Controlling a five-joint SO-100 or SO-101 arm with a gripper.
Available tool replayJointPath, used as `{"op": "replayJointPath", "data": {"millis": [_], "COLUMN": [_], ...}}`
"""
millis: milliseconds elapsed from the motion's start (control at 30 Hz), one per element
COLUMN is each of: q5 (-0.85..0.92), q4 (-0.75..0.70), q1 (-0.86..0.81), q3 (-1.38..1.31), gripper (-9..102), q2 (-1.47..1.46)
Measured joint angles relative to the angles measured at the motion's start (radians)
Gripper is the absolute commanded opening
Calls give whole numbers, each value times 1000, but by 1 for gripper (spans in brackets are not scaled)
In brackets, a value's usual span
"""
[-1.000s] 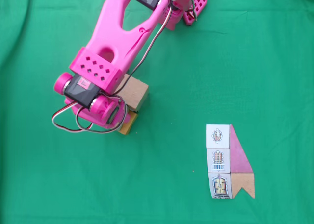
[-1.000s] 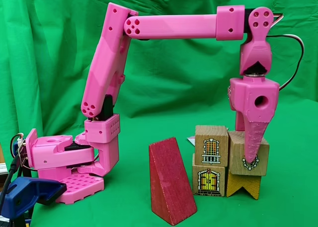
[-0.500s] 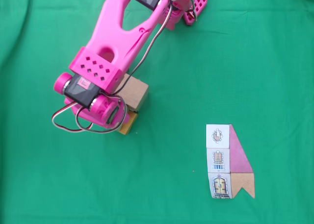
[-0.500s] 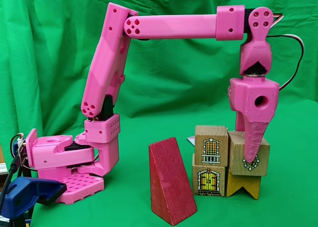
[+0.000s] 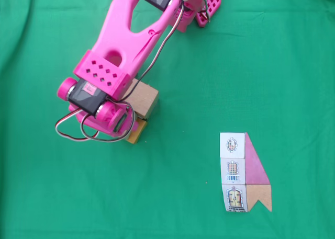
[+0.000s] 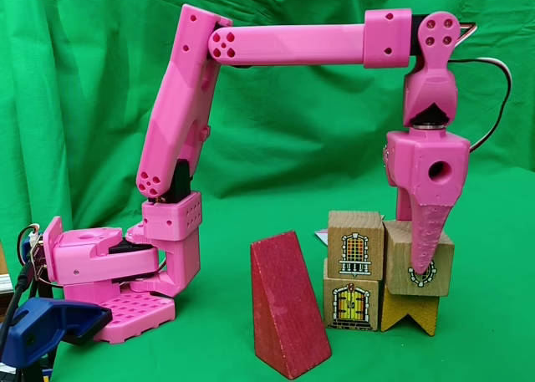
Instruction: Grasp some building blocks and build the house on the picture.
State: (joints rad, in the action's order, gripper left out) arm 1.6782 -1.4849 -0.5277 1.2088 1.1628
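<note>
In a fixed view from the side, my pink gripper [image 6: 420,269] points straight down and is shut on a wooden cube [image 6: 439,265] with a round window. That cube rests slightly tilted on an orange-yellow notched block [image 6: 410,312]. Left of it, touching, two cubes are stacked: a window cube [image 6: 355,243] on a door cube [image 6: 350,303]. A dark red wedge [image 6: 287,303] stands upright in front. In a fixed view from above, the wrist hides the gripper; a cube top [image 5: 143,99] and the yellow block [image 5: 137,131] show beside it. The picture [image 5: 244,172] of the house lies flat at the lower right.
Green cloth [image 5: 251,66] covers the table and hangs as a backdrop. The arm's pink base [image 6: 113,273] stands at the left in the side view, with a blue clamp [image 6: 42,328] in front of it. Open cloth lies between the blocks and the picture.
</note>
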Motion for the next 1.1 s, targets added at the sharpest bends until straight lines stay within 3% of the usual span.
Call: {"op": "replayJointPath", "data": {"millis": [167, 1100], "q5": [0, 2], "q4": [0, 0], "q1": [-2, 0], "q3": [0, -29], "gripper": [18, 18], "q2": [0, 183]}}
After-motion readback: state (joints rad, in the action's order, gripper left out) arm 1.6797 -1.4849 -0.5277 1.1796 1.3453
